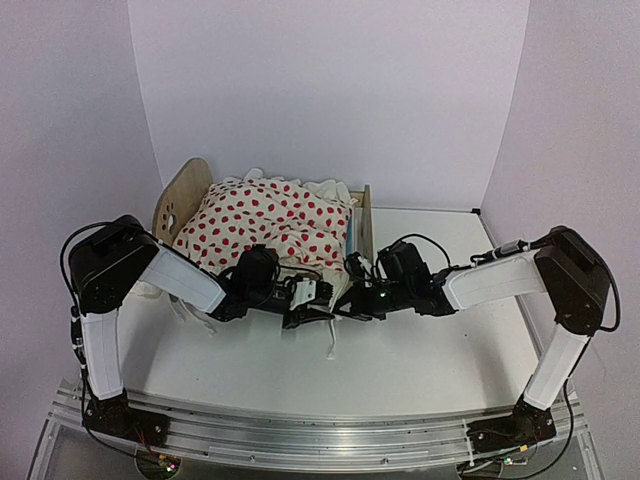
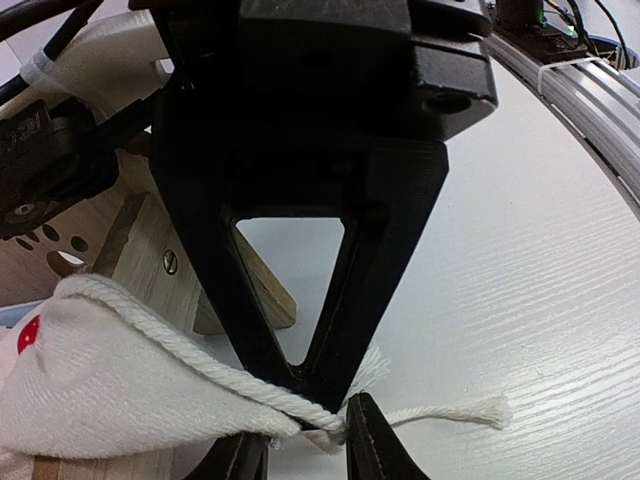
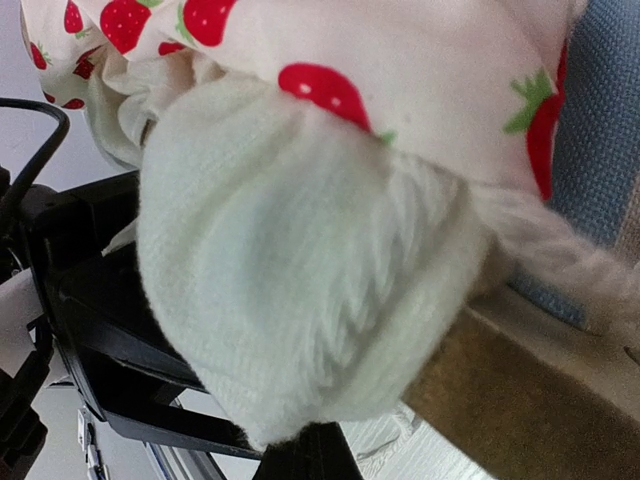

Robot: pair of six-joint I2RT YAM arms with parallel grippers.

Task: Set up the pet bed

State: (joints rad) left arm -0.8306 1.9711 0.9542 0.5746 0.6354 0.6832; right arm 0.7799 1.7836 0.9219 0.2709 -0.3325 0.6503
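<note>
At the far side of the table (image 1: 430, 350), left of centre, the pet bed (image 1: 195, 188) stands upright, with its tall rounded end left and its footboard (image 1: 366, 222) right. The red-dotted blanket (image 1: 265, 220) is on it but bunched in a heap, not spread. It spills over the near side rail (image 3: 500, 400). The blue mattress (image 3: 610, 150) is in the frame, with only a strip showing at the footboard end.

Left gripper (image 2: 305, 450): fingers part open around the blanket's corner, right at the white cord (image 2: 180, 355) edging. It sits low over the table, just near of the frame. The cord tail pokes out past the tips.

Right gripper (image 1: 352, 288): just beside the left one, at the near edge toward the footboard. Its wrist view is mostly white cloth with one fingertip under it. It's clamped shut, on a thin layer of cloth at most.

Status, my read: frame and mattress are placed and the blanket is on the bed. Left to do: draw the near hem out and flatten the blanket over the mattress. No pillow shows in any view; it may be under the heap or absent. Past halfway, cover step unfinished.
</note>
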